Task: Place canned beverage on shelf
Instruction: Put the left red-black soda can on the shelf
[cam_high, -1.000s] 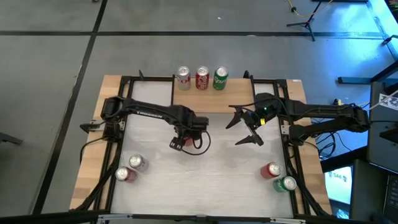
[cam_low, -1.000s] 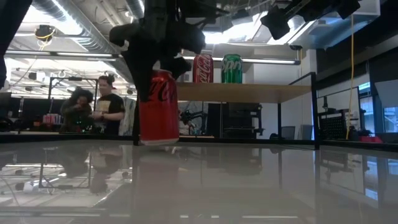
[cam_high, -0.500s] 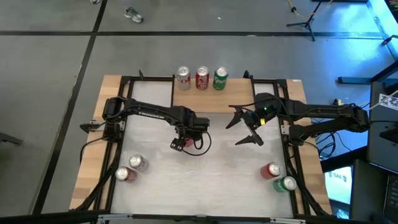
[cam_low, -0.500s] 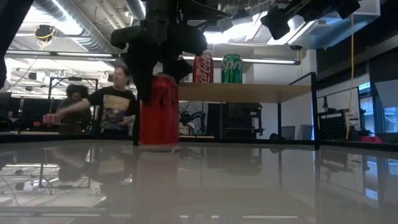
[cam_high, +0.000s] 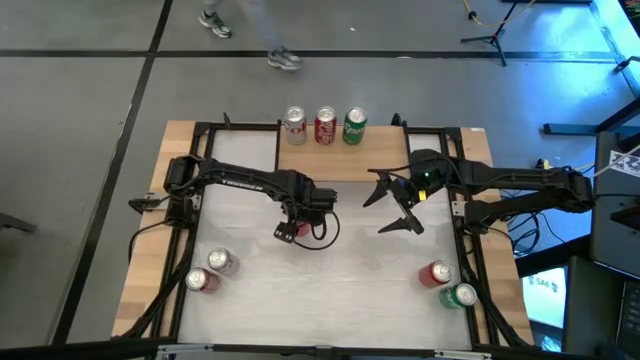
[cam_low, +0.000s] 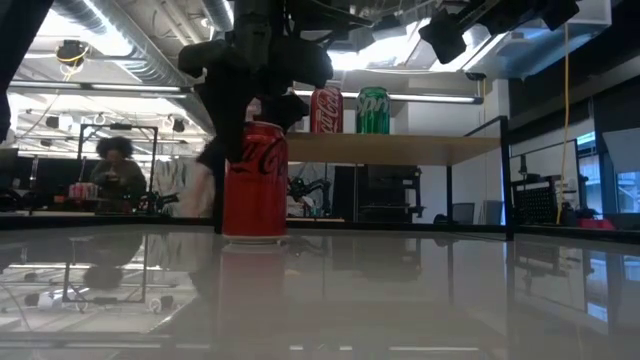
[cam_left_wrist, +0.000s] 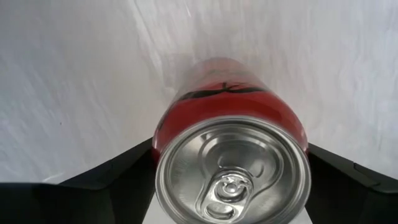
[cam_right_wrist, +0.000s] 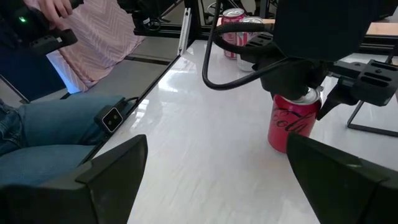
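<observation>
Left pincer (cam_high: 290, 231) straddles the red Coca-Cola can (cam_low: 254, 180), which stands upright on the bench (cam_high: 350, 280), fingers apart either side, no clear grip. Close squarely mid-can before lifting to the shelf (cam_low: 395, 148). Right pincer (cam_high: 393, 207) waits alongside, wide open, empty.

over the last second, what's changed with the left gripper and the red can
The red can, lifted just off the table a second ago, now stands on it, its script still facing the low camera. The left gripper is still around its top, jaws wider. The right gripper stays open; the three shelf cans are unmoved.
</observation>
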